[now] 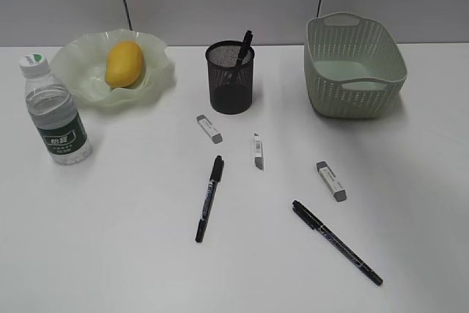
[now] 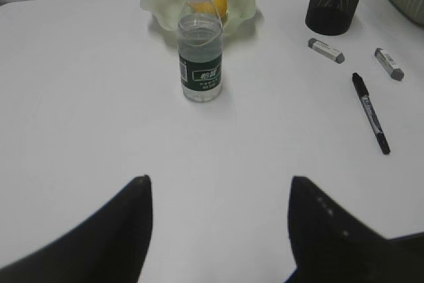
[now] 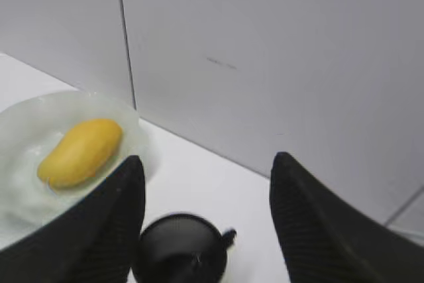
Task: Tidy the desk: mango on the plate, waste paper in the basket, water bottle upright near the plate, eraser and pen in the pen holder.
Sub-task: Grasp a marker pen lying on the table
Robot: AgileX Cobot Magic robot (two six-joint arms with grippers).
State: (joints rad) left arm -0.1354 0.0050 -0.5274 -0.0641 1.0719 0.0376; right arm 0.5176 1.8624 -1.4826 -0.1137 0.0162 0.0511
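Nearest my view, two pens point(image 1: 209, 199) and three erasers point(image 1: 331, 180) lie loose on the desk point(image 1: 110, 254). Mango point(image 1: 124, 63) sits in the plate point(image 1: 82, 67); water bottle point(image 1: 55, 111) upright beside it. I see both hands, left point(image 2: 218, 230) and right point(image 3: 205, 217), spread, holding nothing.

The mango point(image 1: 124, 63) lay in the plate point(image 1: 80, 71) at the desk's point(image 1: 110, 254) back left; the water bottle point(image 1: 56, 111) stood upright just before the plate's left side; the pen holder point(image 1: 229, 77), one pen point(image 1: 243, 46) in it, stood right of the plate; the basket point(image 1: 353, 65) sat further right; three erasers point(image 1: 209, 128) and two pens point(image 1: 209, 197) lay before the holder and basket.
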